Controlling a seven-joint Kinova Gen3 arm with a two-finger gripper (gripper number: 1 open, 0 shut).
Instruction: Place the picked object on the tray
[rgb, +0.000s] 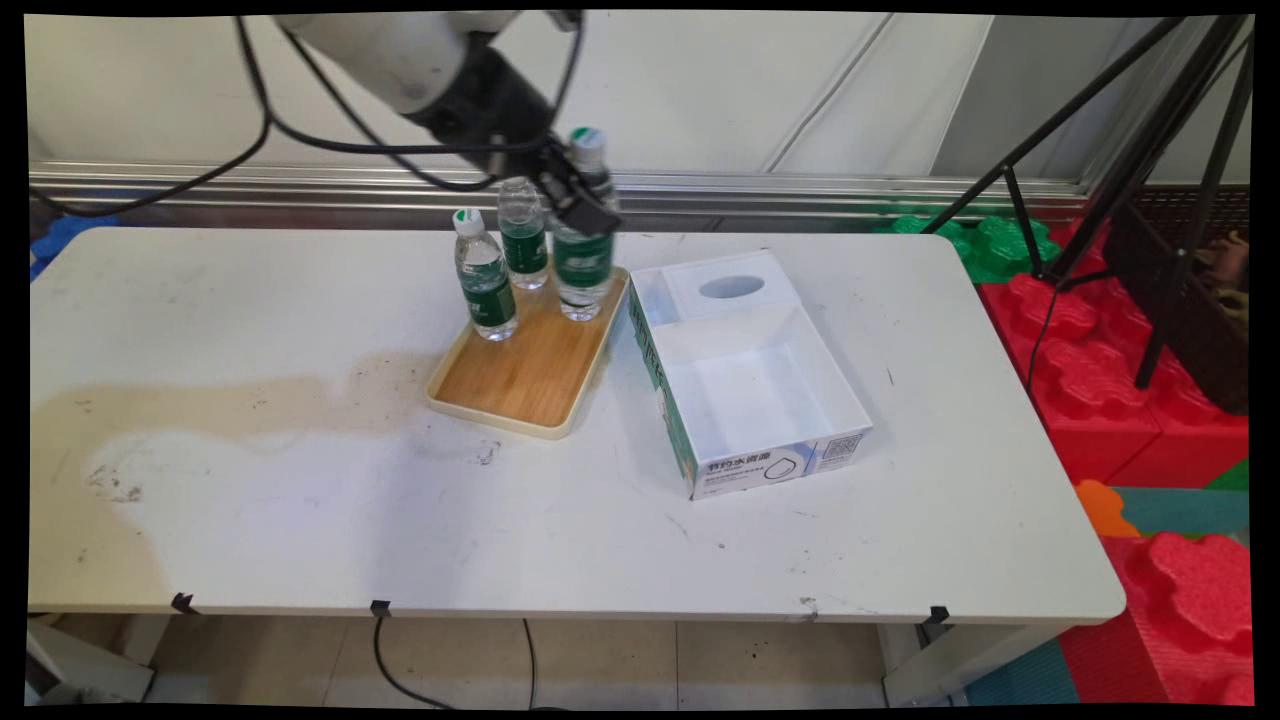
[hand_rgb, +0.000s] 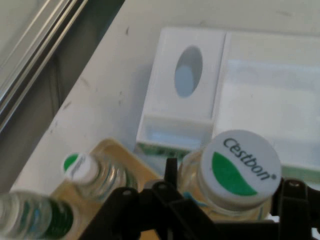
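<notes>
My gripper (rgb: 580, 203) is shut on the neck of a clear water bottle (rgb: 584, 262) with a green label and a white-and-green cap. The bottle hangs upright over the far right corner of a wooden tray (rgb: 530, 375); whether its base touches the tray I cannot tell. In the hand view its cap fills the space just above the gripper (hand_rgb: 232, 187), with a black finger on either side. Three more water bottles stand on the tray's far end: one capped (rgb: 486, 276) at the left, one (rgb: 522, 235) behind it, one mostly hidden by the held bottle. The hand view shows two of them as a capped bottle (hand_rgb: 82, 170) and another bottle (hand_rgb: 30, 217).
An open white cardboard box (rgb: 750, 375) with green sides and an oval hole in its far flap lies right of the tray, also seen as the box (hand_rgb: 190, 75) in the hand view. A brownish shadow marks the table (rgb: 250, 520) at left. Tripod legs (rgb: 1150, 190) and red foam blocks stand beyond the right edge.
</notes>
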